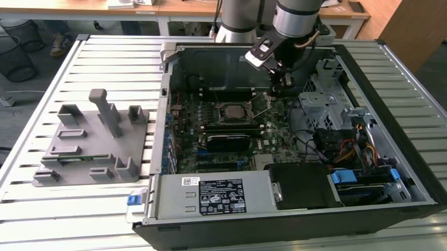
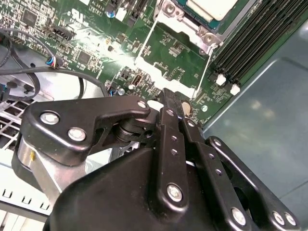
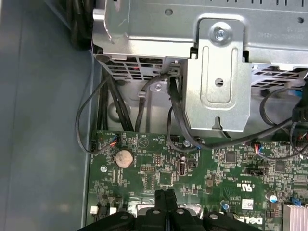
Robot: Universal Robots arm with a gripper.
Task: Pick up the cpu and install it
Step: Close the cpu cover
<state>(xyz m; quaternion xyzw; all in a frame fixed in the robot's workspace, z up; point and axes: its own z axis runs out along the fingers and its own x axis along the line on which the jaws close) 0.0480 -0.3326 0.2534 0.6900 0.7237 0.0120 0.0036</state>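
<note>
Exterior view. Slatted tabletop (image 1: 70,219) carrying an open computer case (image 1: 401,157), lying on its side. Grey plastic fixture (image 1: 91,146) with upright blocks stands on the tabletop at the exterior view's left, apart from the case. The motherboard (image 1: 279,138) lies flat inside the case. The cpu (image 1: 227,111) sits in the socket near the board's middle, its pale top facing up. The arm comes down from the far edge. The hand (image 1: 281,86) is low over the board, to the exterior view's right of the socket and apart from the cpu. A silver drive cage (image 1: 317,102) stands just beside the hand, with coloured cables (image 1: 349,151) nearer the camera. The labelled power supply (image 1: 216,196) fills the near end of the case.

Second wrist view. The hand (image 2: 178,107) is closed, fingers pressed together with nothing visible between them. The cpu (image 2: 211,7) lies beyond, framed by the metal socket bracket. Two thin wire levers (image 2: 204,70) run between the hand and the socket. Memory slots (image 2: 255,38) flank the socket.

First wrist view. The hand's (image 3: 165,193) tips meet over the green board. A coin battery (image 3: 124,157) lies near. A metal bracket (image 3: 219,82) and black cables (image 3: 173,115) stand ahead.
</note>
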